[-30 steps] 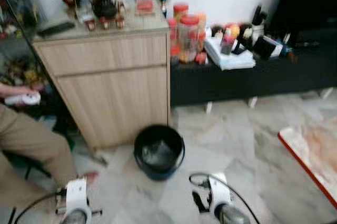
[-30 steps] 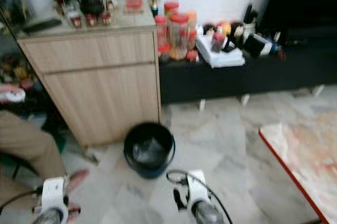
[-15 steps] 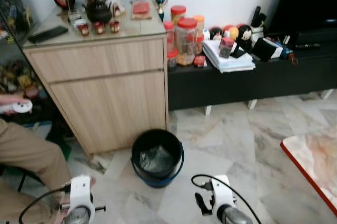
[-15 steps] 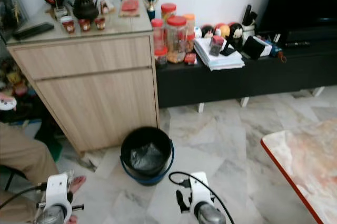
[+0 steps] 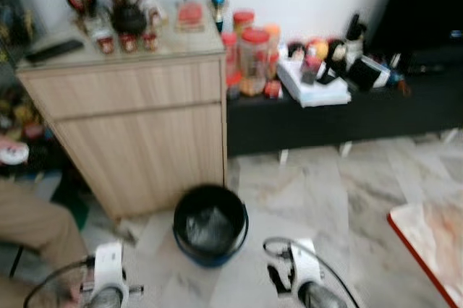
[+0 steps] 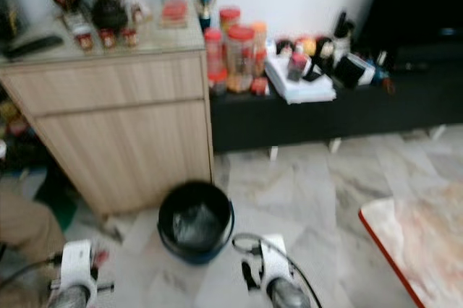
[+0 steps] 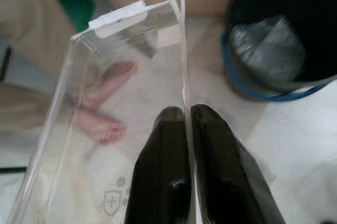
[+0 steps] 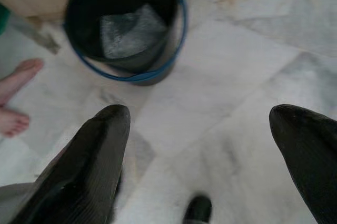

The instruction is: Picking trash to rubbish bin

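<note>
The left gripper (image 7: 183,129) has its two black fingers pressed together on one thin wall of a clear plastic container (image 7: 121,103), which hangs low at the robot's left side, short of the rubbish bin (image 5: 210,223). The container appears light, thin-walled and semi-rigid. Its smooth surface is probably slippery, and a wall this thin is likely to flex or crack under a hard pinch. The present hold, on the edge of one wall near a corner, leaves most of the body hanging free, so it may swing or twist during travel. A hold lower on the wall or across a corner would probably be steadier.

The right gripper (image 8: 200,145) is spread wide and holds nothing; it hangs above the marble floor (image 6: 304,185) beside the bin.

The bin is a black bucket with a blue rim and handle, standing open on the floor against the foot of a wooden cabinet (image 5: 137,127). Crumpled clear material already lies inside it.

Obstacles and surroundings:
- A person's bare feet (image 7: 105,98) rest on the floor near the bin, on the robot's left, close to the container's likely path.
- The cabinet front stands just behind the bin and limits any overshoot.
- A low black bench (image 5: 340,116) holds jars (image 5: 255,51) and stacked papers (image 5: 315,87), well apart from the bin.
- A red-edged tabletop (image 6: 419,243) juts in on the right.

The head views are blurred.
</note>
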`<state>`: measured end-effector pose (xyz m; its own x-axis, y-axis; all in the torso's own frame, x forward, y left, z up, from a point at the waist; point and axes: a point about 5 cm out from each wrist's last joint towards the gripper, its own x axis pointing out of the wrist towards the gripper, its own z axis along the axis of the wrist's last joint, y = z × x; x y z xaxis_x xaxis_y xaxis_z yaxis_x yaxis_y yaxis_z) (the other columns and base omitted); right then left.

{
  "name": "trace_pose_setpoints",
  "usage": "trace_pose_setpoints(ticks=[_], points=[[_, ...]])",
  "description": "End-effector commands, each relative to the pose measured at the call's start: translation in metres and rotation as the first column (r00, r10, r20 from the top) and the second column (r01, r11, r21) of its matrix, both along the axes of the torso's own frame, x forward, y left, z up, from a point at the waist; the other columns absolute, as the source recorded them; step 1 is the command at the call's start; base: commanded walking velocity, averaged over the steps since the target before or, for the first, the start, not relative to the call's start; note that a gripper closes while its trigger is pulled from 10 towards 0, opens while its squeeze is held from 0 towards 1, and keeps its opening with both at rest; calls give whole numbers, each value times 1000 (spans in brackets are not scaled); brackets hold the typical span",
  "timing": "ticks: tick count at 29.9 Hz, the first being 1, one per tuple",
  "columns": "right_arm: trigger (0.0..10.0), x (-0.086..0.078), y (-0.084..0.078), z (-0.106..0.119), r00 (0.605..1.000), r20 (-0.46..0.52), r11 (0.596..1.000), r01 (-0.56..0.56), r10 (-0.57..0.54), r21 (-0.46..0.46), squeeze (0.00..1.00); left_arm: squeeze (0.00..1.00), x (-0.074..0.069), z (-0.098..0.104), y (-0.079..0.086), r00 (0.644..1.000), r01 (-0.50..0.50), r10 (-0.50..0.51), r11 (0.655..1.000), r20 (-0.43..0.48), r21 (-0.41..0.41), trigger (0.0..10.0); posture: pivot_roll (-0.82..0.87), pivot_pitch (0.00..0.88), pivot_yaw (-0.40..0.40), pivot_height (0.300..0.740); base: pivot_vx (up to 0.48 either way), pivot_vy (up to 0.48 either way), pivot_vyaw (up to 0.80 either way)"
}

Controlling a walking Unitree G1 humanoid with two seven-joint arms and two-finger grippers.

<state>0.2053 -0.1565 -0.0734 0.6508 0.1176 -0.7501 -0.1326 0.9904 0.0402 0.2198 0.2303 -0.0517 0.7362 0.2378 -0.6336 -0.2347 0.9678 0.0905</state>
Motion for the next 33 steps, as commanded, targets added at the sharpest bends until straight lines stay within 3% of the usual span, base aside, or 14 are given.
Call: trace_pose_setpoints(ticks=[1,33], points=[[10000,4,-1,3,1000,20,1000,-2,2,-11,0,0,-5,-3,2,1000,-8,8,1000,-15,5,10000,104,0,14,740,326,0,763],[10000,3,4,1,1000,8,1000,-14,14,9,0,0,-4,-2,3,1000,-6,6,1000,-14,2,10000,105,0,20,740,327,0,93]])
